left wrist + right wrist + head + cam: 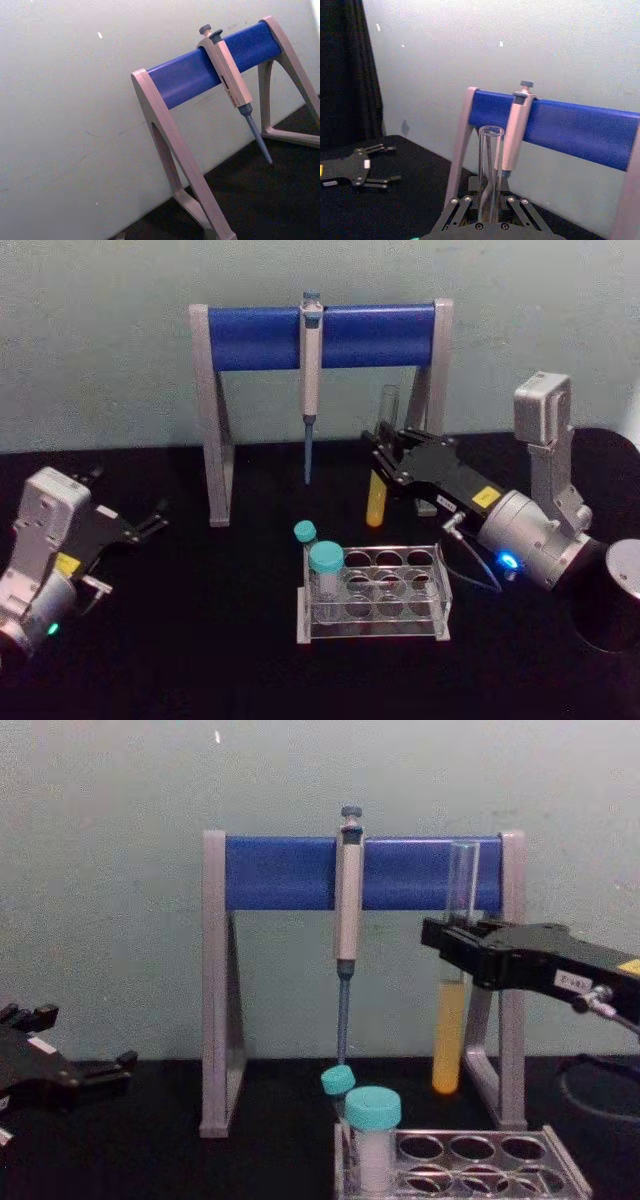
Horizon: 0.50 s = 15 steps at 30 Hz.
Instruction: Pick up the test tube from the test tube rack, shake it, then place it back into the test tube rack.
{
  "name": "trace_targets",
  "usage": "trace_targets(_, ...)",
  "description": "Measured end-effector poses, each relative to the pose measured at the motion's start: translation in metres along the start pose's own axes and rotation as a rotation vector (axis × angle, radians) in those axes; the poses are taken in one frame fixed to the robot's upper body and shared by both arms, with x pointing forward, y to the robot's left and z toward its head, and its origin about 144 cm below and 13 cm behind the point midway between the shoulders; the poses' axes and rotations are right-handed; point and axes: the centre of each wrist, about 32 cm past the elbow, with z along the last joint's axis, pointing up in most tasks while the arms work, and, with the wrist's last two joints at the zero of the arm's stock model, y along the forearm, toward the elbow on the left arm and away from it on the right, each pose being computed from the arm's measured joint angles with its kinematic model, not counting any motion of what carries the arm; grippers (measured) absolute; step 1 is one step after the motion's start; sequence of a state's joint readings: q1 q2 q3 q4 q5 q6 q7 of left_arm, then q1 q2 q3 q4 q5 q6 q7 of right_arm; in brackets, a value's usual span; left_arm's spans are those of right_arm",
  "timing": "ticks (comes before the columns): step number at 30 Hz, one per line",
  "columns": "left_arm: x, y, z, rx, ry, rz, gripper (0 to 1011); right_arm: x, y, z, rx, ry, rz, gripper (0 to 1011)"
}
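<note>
Chest view: at lower left the left gripper (80, 1038) sits idle, fingers spread. Right of centre, the right gripper (455, 935) pinches the tube (450, 1030) upright, lifted clear of the rack (570, 1175) at the bottom edge, before the stand (280, 870). Shaking likely calls for a firm pinch, short wrist swings, the open mouth kept up, away from the stand's leg.

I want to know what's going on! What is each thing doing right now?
test tube: upright, held in the air, yellow liquid inside
right hand: shut on the test tube
left hand: open, holding nothing
test tube rack: holds two teal-capped tubes
pipette: hanging on its stand
</note>
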<state>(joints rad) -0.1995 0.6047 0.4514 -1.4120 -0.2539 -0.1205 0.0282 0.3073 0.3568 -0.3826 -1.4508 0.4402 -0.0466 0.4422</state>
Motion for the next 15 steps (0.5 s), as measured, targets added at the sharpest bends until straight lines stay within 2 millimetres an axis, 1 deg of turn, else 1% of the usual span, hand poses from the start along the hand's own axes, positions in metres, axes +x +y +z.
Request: trace_targets(15, 0.0000, 0.0000, 0.0000, 0.000, 0.000, 0.000, 1010, 0.0062, -0.0104, 0.0010, 0.003, -0.011, -0.046, 224)
